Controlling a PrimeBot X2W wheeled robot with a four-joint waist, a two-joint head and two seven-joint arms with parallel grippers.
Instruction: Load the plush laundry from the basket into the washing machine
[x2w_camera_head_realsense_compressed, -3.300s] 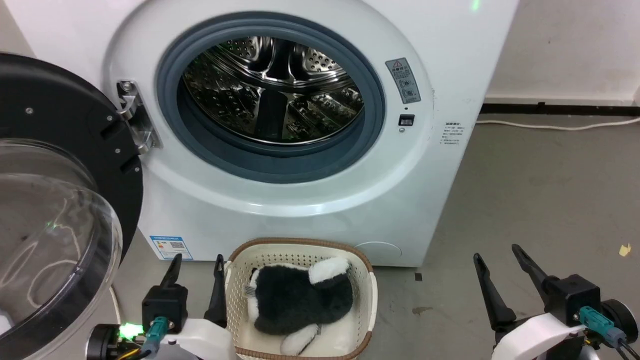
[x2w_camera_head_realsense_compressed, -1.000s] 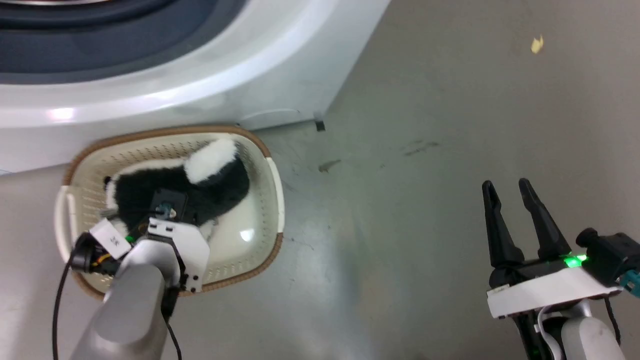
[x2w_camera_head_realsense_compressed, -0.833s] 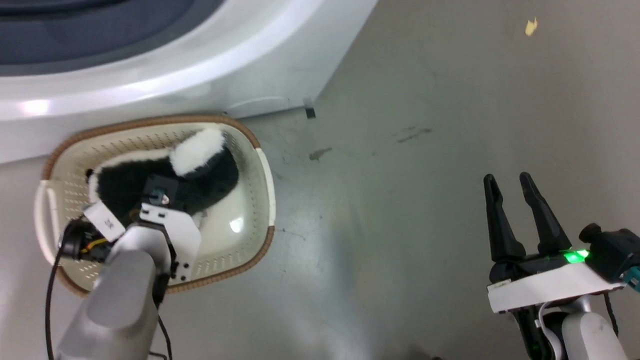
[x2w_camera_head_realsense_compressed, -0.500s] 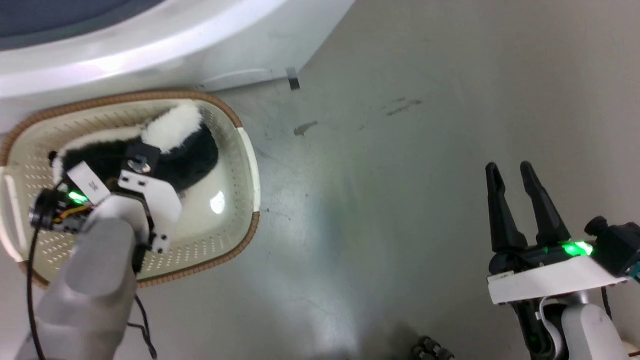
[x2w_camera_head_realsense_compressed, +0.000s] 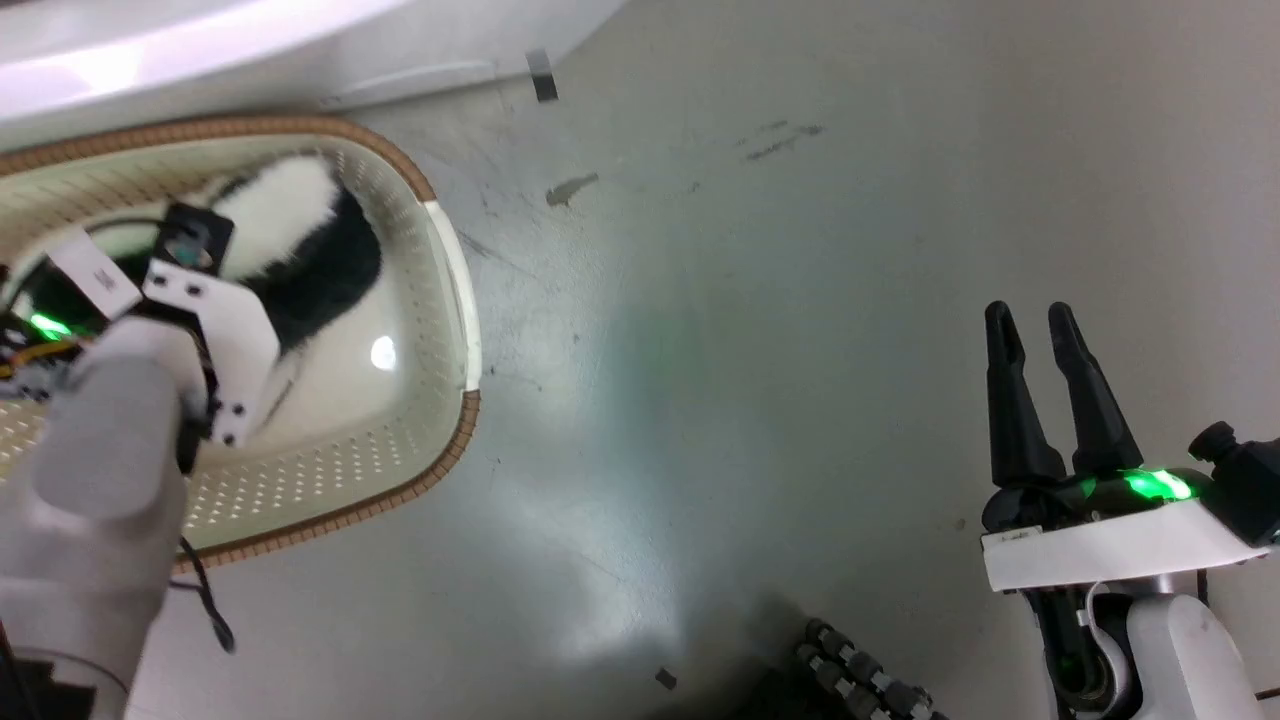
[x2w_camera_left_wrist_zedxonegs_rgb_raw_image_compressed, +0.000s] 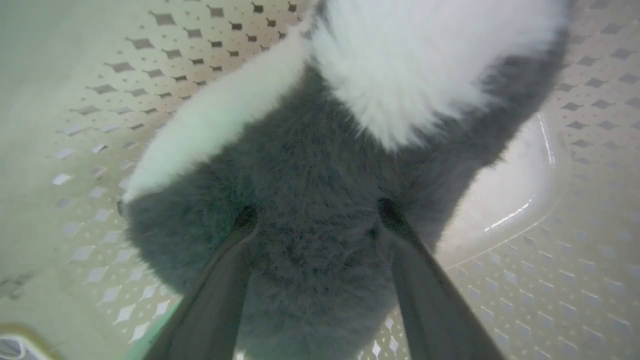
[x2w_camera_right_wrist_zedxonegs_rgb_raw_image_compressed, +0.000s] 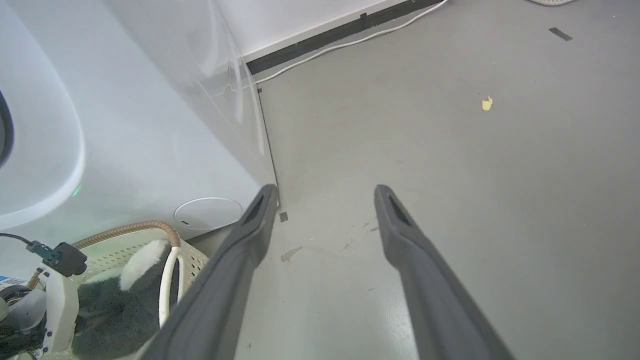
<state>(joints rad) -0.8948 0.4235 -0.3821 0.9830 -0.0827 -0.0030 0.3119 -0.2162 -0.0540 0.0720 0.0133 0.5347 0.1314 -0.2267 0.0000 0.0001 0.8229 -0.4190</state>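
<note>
The basket rests on scuffed grey floor.

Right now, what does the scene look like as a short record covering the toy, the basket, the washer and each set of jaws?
plush toy: black and white fur, lying inside the basket
basket: cream, perforated, brown rim; on the floor by the washing machine's front
washing machine: white front panel just behind the basket
left jaws: spread apart, tips sunk into the toy's dark fur, not closed
right jaws: open, empty, over bare floor, apart from the basket
task status: toy not yet loaded
</note>
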